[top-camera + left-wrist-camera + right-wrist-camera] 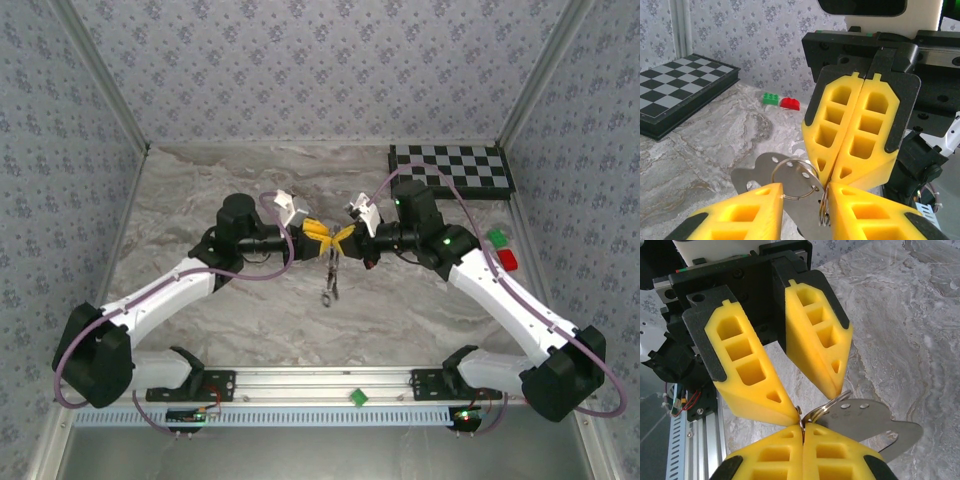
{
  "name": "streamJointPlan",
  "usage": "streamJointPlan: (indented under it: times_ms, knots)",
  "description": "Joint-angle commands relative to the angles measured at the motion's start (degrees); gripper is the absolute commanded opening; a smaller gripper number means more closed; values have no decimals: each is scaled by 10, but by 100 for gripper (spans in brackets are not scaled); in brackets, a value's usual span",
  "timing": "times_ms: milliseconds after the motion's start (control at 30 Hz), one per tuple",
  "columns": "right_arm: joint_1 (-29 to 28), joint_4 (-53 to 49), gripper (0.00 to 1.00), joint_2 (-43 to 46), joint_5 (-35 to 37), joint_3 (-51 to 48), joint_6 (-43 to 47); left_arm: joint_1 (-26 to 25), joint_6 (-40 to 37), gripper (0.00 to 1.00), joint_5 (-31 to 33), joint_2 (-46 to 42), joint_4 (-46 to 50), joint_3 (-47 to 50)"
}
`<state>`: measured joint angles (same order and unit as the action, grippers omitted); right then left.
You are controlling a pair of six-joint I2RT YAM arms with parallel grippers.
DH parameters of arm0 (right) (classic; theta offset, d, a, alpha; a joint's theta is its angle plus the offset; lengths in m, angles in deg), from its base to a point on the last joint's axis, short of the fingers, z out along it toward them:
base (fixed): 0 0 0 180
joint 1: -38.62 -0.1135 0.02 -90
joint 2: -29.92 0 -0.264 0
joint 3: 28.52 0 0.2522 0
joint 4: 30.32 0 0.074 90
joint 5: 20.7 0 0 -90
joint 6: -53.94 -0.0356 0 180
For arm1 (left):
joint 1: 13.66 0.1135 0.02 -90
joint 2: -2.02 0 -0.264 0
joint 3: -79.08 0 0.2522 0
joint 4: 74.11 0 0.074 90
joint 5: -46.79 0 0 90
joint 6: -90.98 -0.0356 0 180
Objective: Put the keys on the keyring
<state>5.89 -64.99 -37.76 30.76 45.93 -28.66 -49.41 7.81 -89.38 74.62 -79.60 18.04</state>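
Pincer tips meet nose to nose above the middle of the counter [200, 300]. Each arm reaches in from its own near corner, elbow bent outward and forearm turned inward and held level. The right pincer [802, 429] has its yellow fingers pressed flat together, nipping the wire of the keyring [829, 407] at their very tip. The left pincer [805, 192] stands partly spread. The small silvery ring spans the gap between its two fingertips [771, 192], wire against each, so it is gripped across its width. The keys [757, 175] show as flat silvery metal pieces with small round holes. They lie against the ring and hang below the two pincers, clear of the counter, and the ring appears to pass through one hole, though I cannot tell for certain. A chessboard [450, 168] lies at the far right corner. A green brick [497, 238] and a red brick [508, 260] sit just beside each other near the right edge.
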Motion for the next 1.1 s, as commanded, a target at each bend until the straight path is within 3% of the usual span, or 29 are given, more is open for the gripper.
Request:
streamJointPlan:
  times_ms: [0, 367, 700, 867, 1000, 1067]
  knots:
    - [-6, 7, 0, 2, -20, 20, 5, -7, -18, 29, -23, 4, 5, -24]
    - [-3, 15, 0, 11, -26, 14, 1, -15, -56, 25, -55, 14, 63, -44]
    - [7, 29, 0, 22, -30, -1, -7, -8, -64, 27, -37, 18, 75, -44]
    - [7, 32, 0, 22, -34, -2, -9, -7, -65, 21, -37, 20, 76, -45]
    - [7, 40, 0, 21, -38, -3, -13, -8, -63, 0, -51, 25, 80, -52]
    - [8, 41, 0, 21, -39, -4, -14, -8, -63, 0, -51, 25, 80, -52]
